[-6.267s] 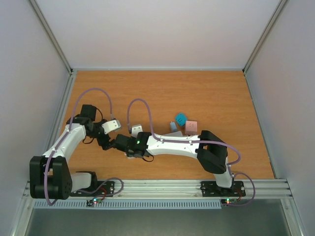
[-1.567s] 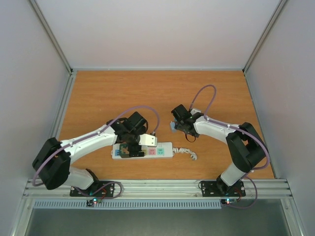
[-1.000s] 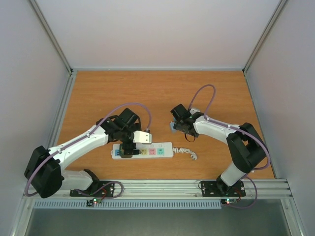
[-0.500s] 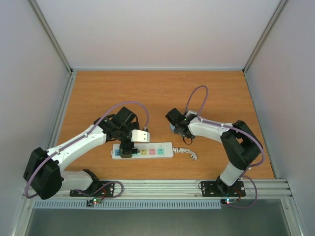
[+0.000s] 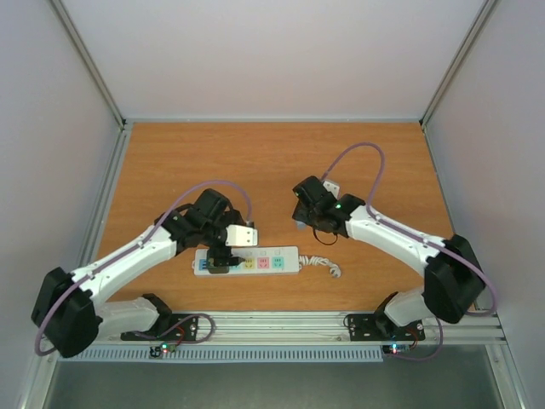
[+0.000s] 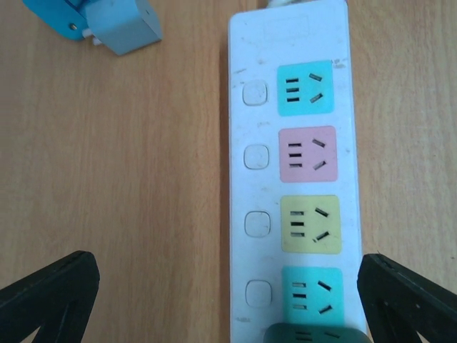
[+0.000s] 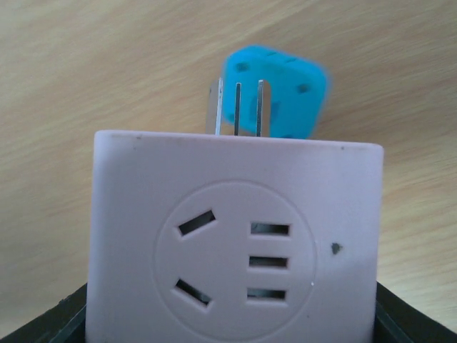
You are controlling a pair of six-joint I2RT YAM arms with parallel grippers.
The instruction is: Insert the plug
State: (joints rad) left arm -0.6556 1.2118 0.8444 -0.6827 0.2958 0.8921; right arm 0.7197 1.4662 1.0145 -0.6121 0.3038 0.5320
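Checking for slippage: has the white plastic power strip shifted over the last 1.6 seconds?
No. The white plastic power strip stays parallel to the aluminium front rail, same spot.

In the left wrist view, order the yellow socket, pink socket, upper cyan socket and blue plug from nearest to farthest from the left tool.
1. yellow socket, below centre
2. pink socket, centre right
3. upper cyan socket, upper right
4. blue plug, top left corner

White power strip point(image 6: 289, 179), blue plug point(image 6: 107, 25) nearby
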